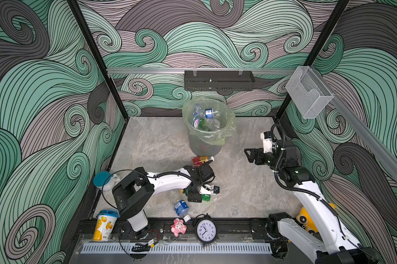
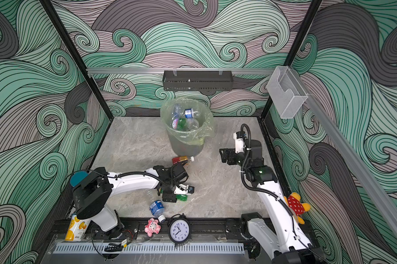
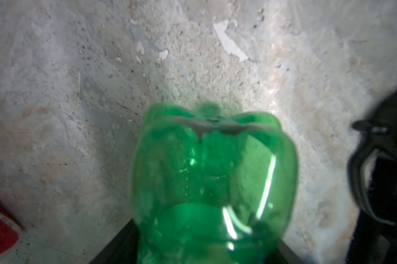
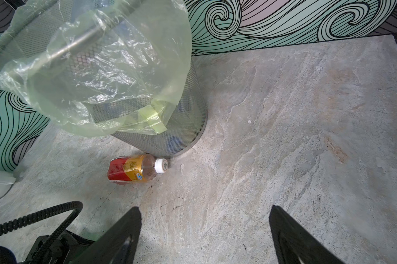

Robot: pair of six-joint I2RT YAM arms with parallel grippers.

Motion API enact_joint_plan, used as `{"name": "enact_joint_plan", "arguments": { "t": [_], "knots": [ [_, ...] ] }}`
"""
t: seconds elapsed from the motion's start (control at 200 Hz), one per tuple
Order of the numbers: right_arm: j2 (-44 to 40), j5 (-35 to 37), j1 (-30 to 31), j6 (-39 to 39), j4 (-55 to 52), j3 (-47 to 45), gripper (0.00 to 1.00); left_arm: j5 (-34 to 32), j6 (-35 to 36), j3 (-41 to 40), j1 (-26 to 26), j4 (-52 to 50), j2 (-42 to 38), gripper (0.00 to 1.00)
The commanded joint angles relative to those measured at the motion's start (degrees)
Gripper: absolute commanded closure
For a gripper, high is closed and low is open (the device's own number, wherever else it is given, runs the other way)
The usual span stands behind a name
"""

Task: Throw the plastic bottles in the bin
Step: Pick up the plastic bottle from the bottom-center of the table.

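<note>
On the left wrist view the green bottle (image 3: 213, 182) is blurred and cut off at the frame's edge; I can't tell whether my left claw (image 3: 203, 244) grips it. In both top views the left arm (image 1: 170, 180) hides part of the red-orange bottle (image 1: 198, 160) (image 2: 178, 160).

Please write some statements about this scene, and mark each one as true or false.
1. The red-orange labelled plastic bottle with a white cap lies on the table beside the round grey mesh bin. True.
2. That bin is empty. False: several plastic bottles lie inside it.
3. The right end effector holds a bottle. False: it is open and empty.
4. The clear blue-labelled plastic bottle lies near the small pink plush toy. True.
5. The translucent green plastic bottle is at the left end effector. True.
</note>
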Motion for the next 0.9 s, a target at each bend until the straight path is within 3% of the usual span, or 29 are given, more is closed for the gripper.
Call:
{"name": "enact_joint_plan", "arguments": {
  "t": [0.0,0.13,0.501,0.891],
  "knots": [
    [-1.1,-0.6,-0.5,0.0,-0.7,-0.3,0.12,-1.4,-0.6,1.2,-0.4,2.1,0.9,0.29],
    [-1.6,-0.5,-0.8,0.1,-0.6,-0.7,0.12,-2.0,-1.6,1.5,-0.3,3.1,-0.1,0.39],
    [-0.8,-1.4,-0.8,0.4,0.6,-0.8,0.12,-6.4,-14.2,0.5,2.9,12.3,-10.3,0.4],
    [1.4,-0.5,-0.8,-1.3,-0.7,0.7,0.13,-12.1,-32.2,-12.2,12.0,26.0,-33.0,0.38]
  ]
}}
